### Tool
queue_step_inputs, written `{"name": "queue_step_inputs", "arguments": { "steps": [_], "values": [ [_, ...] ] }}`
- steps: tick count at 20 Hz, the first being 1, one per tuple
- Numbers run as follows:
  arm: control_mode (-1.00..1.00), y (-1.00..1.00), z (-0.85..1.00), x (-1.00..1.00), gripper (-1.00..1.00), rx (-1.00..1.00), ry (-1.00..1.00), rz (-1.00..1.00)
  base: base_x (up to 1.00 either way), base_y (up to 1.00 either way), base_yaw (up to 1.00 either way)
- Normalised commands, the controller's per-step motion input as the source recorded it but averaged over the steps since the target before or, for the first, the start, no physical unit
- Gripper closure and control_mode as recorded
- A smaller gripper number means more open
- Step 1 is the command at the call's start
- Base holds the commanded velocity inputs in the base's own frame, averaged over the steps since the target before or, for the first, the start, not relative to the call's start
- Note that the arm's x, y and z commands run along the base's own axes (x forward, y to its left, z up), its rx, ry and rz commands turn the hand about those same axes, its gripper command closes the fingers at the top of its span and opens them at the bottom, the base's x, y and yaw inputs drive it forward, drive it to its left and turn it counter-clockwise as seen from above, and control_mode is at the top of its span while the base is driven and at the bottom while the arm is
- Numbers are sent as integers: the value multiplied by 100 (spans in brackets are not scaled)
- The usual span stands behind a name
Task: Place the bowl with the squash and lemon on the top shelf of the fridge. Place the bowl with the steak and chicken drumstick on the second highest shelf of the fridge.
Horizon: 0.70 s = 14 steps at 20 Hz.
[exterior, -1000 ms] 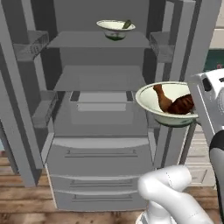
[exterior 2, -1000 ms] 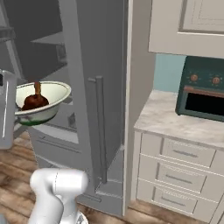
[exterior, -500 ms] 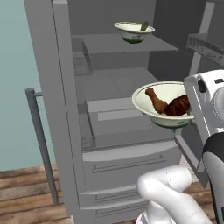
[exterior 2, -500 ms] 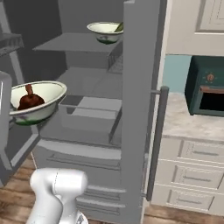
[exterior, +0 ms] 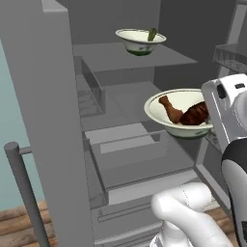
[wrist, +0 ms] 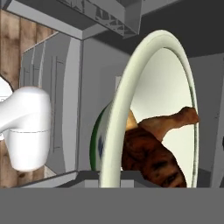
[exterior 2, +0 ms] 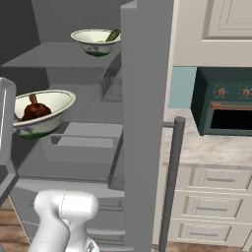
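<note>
The fridge [exterior: 120, 144] was seen open, grey inside & out, w/ flat matte shelves. At upper centre of the left base view the bowl with the squash and lemon [exterior: 140, 40] was set on the top shelf [exterior: 144, 58], the squash [exterior: 152, 34] poking over its rim as a dark green stick; same bowl was seen upper left in the right base view [exterior 2: 96, 41]. The lemon could not be made out.

The second bowl [exterior: 179, 115], cream-white, glossy, w/ a green lower outside, was seen at centre right of the left base view, held up in front of the shelves, level w/ the gap below the top shelf. In it the chicken drumstick [exterior: 170, 109] lay w/ its thin bone end toward frame left, touching the darker lumpy steak [exterior: 196, 114]. In the hand view the rim was seen edge-on, steak [wrist: 148, 159] nearest the camera.

The gripper [wrist: 114, 179] was seen at the bowl's near rim; how far the fingers were parted could not be told, though the bowl was carried there.

A door edge w/ a wire bin [exterior: 91, 91] was seen left of the shelves. In the right base view the door slab [exterior 2: 145, 123] w/ a dark bar handle [exterior 2: 170, 182] blocked part of the interior; a dark green oven [exterior 2: 224, 101] on a pale stone counter [exterior 2: 211, 147] was seen at right. No writing was legible.
</note>
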Motion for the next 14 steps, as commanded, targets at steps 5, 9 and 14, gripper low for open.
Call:
{"name": "queue_step_inputs", "arguments": {
  "steps": [5, 9, 14],
  "values": [
    [100, 0, 0, 0, 100, 0, 0, 0, 98, 0, 13],
    [100, 0, 0, 0, 100, 0, 0, 0, 23, 4, 6],
    [-100, 4, -14, 8, 100, -1, 1, 0, 17, 8, 0]
  ]
}}
